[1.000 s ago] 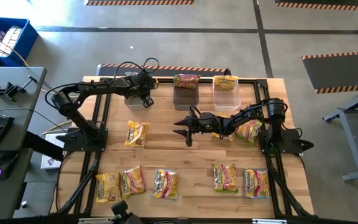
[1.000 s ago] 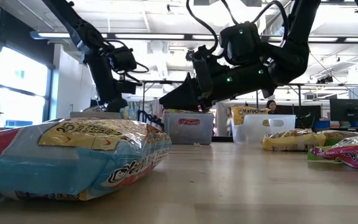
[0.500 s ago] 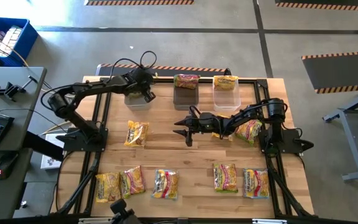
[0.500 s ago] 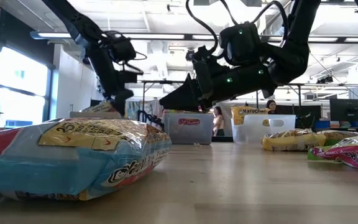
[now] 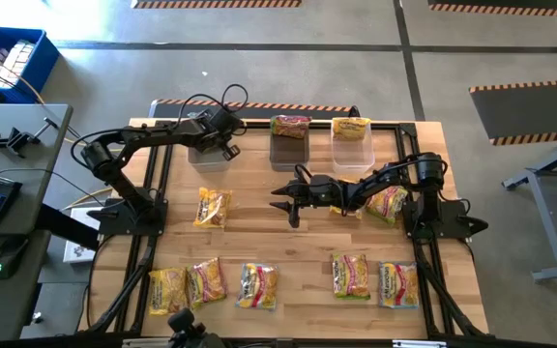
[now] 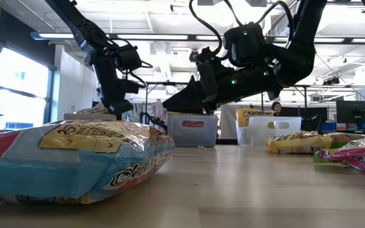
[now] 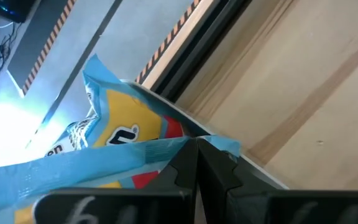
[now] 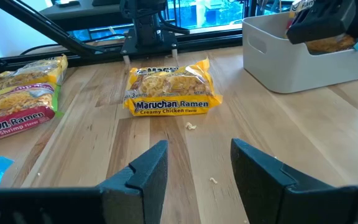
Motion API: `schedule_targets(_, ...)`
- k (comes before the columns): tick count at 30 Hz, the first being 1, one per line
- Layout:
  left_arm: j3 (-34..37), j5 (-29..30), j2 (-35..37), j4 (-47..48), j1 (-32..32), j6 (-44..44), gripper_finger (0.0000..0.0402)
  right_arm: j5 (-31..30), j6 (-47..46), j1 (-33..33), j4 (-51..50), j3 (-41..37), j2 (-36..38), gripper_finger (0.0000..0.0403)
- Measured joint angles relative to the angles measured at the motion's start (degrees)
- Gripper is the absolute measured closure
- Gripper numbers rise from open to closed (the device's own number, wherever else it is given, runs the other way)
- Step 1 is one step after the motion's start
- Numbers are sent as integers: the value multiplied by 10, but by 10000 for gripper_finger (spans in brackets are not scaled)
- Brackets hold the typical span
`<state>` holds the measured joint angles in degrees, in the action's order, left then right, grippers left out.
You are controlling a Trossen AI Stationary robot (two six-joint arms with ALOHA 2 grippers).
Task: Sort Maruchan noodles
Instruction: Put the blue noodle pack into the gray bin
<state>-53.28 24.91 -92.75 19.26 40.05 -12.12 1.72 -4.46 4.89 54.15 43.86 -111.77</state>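
Note:
My left gripper (image 5: pixel 222 145) is over the clear left tub (image 5: pixel 204 157) at the table's far edge, shut on a blue, yellow and red noodle packet (image 7: pixel 114 134). In the right wrist view that packet (image 8: pixel 331 43) shows at the tub's rim (image 8: pixel 272 25). My right gripper (image 5: pixel 283 200) hovers open over the table's middle, touching nothing. A Creamy Chicken packet (image 8: pixel 173 93) lies flat ahead of it. Two more packets rest on the dark middle tub (image 5: pixel 290 126) and the clear right tub (image 5: pixel 352 128). My left gripper pinches the packet's blue sealed edge, near a corner (image 7: pixel 219 143), between its two fingers (image 7: pixel 185 171). The packet spreads away from the fingertips, over the left tub. Whether its far end rests on the tub, I cannot tell.
Several packets lie flat along the near edge (image 5: pixel 257 286), (image 5: pixel 350 275), (image 5: pixel 396 283), (image 5: pixel 184 287). One lies under the right arm (image 5: pixel 387 203). A large blue-edged packet (image 6: pixel 75 158) fills the low view's foreground. The black frame rail (image 5: pixel 259 121) runs along the far edge.
My left gripper, shut on the packet throughout, swung a little toward the table's right and far edge over the left tub, then drifted back toward the left. The packet moved with it.

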Motion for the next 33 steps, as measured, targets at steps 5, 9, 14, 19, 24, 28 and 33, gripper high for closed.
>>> schedule_targets(5,0,0,0,21,-1,0,401,0,0,0,0,0,0,245)
schedule_targets(9,0,-2,0,38,-1,0,401,0,0,0,0,0,0,245)
schedule_targets(14,0,-11,0,50,-1,1,401,0,0,0,-3,0,0,245)
schedule_targets(19,0,-31,-6,53,-3,1,401,0,0,0,-3,0,0,245)
schedule_targets(24,1,-64,-17,55,-8,-3,401,0,0,0,-4,0,0,245)
schedule_targets(28,-1,-69,3,56,-20,-17,401,0,0,0,-5,0,0,245)
schedule_targets(33,-23,-75,56,79,-31,-19,401,0,1,0,-8,0,0,245)
